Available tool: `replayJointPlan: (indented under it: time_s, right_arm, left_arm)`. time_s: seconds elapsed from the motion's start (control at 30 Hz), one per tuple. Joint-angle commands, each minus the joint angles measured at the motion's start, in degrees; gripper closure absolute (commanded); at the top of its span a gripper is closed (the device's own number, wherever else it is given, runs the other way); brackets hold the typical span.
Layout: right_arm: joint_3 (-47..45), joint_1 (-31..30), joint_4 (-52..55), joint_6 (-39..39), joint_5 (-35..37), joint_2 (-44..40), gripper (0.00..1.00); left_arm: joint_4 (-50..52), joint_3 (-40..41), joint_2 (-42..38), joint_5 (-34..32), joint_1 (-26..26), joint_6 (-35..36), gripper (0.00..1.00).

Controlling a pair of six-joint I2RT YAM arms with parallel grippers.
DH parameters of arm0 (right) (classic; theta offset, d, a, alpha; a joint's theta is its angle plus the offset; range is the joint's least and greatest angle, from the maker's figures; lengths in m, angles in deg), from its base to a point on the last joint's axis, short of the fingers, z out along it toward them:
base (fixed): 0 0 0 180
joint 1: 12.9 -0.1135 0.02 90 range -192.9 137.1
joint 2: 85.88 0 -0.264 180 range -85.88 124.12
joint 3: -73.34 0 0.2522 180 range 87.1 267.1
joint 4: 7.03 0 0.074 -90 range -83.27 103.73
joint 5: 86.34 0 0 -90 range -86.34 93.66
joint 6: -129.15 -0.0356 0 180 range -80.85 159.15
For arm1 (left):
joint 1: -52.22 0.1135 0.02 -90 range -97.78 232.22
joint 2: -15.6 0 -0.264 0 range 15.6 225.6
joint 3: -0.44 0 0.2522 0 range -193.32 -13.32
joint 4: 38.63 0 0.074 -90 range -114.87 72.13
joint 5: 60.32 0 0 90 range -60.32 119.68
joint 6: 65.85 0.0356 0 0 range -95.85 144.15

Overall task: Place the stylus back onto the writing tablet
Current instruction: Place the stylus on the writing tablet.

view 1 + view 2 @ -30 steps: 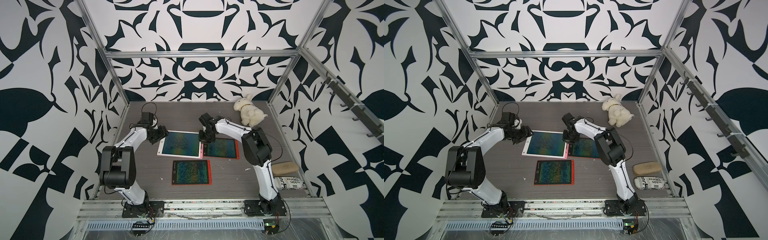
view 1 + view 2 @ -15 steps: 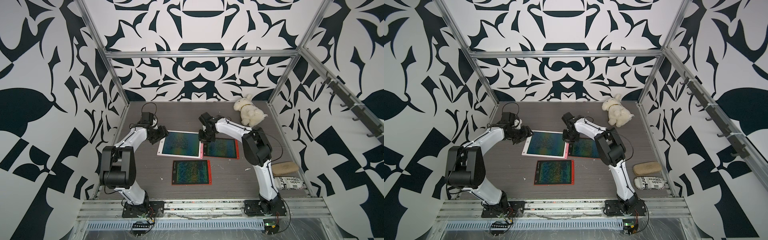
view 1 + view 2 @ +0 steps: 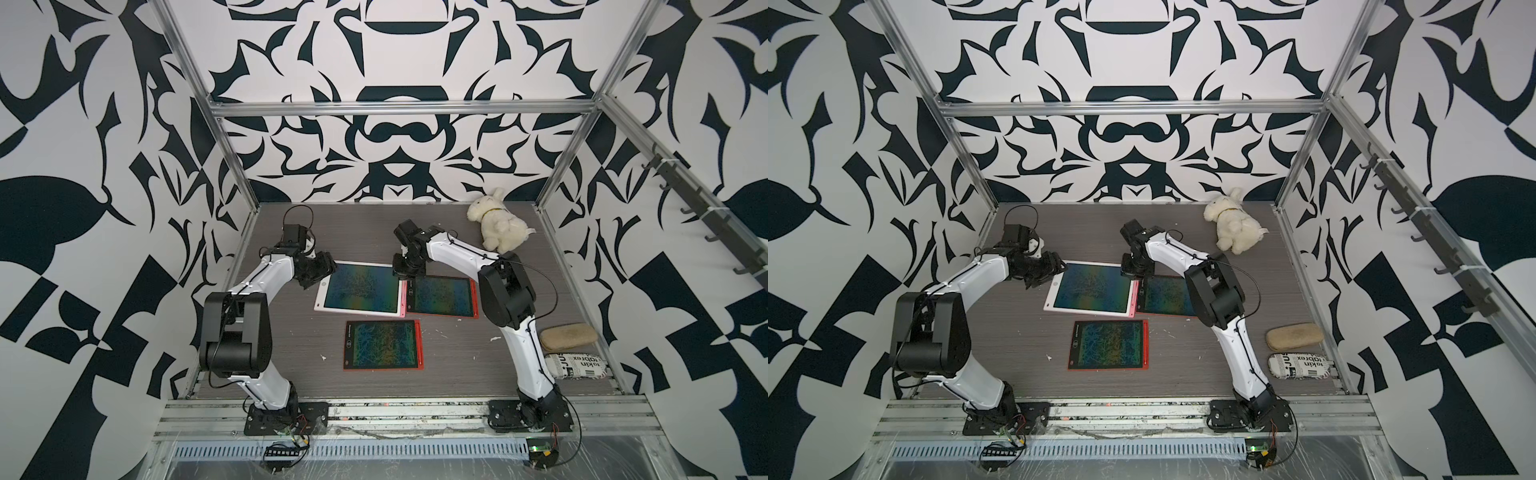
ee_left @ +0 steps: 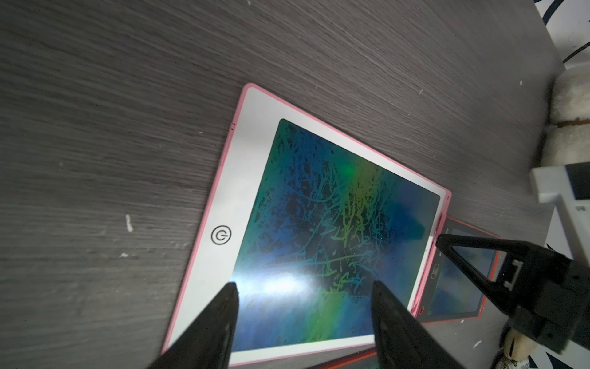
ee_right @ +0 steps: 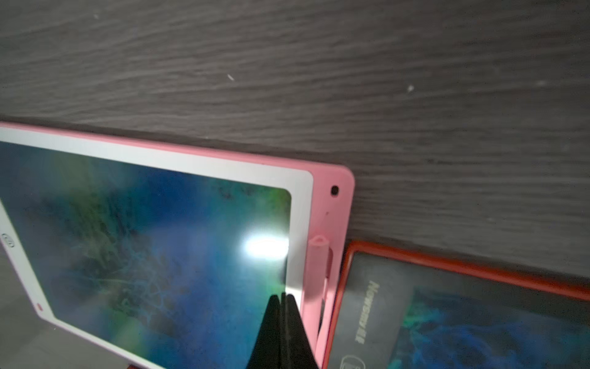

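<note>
Hovering over pink tablet (image 5: 191, 161): right gripper (image 5: 282, 295) closed, empty; left gripper (image 4: 303, 284) spread; stylus (image 5: 316, 265) prob. docked, lower end hidden.

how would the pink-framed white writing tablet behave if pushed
Thin and flat, the pink-framed white writing tablet probably slides on the smooth grey table. Its edge seems to overlap the red-framed tablet beside it, possibly dragging it.

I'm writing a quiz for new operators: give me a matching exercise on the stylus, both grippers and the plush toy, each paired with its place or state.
1 stylus
2 right gripper
3 left gripper
4 plush toy

A far corner of the table
B jaws apart, empty
C jaws shut, empty
D side slot of the pink tablet

Pairs: 1-D, 2-C, 3-B, 4-A
</note>
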Motion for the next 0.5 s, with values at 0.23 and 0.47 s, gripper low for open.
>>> replayJointPlan:
  time_s: [0.23, 0.47]
  right_arm:
    - [1.45, 1.15, 1.51, 0.91, -0.82, -0.07, 0.96]
    - [0.97, 1.19, 0.17, 1.19, -2.01, -0.97, 0.96]
  left_arm:
    - [1.6, -1.2, 1.11, 0.06, 0.17, 0.4, 0.32]
    - [1.58, -1.27, 1.28, 0.12, 0.17, 0.36, 0.32]
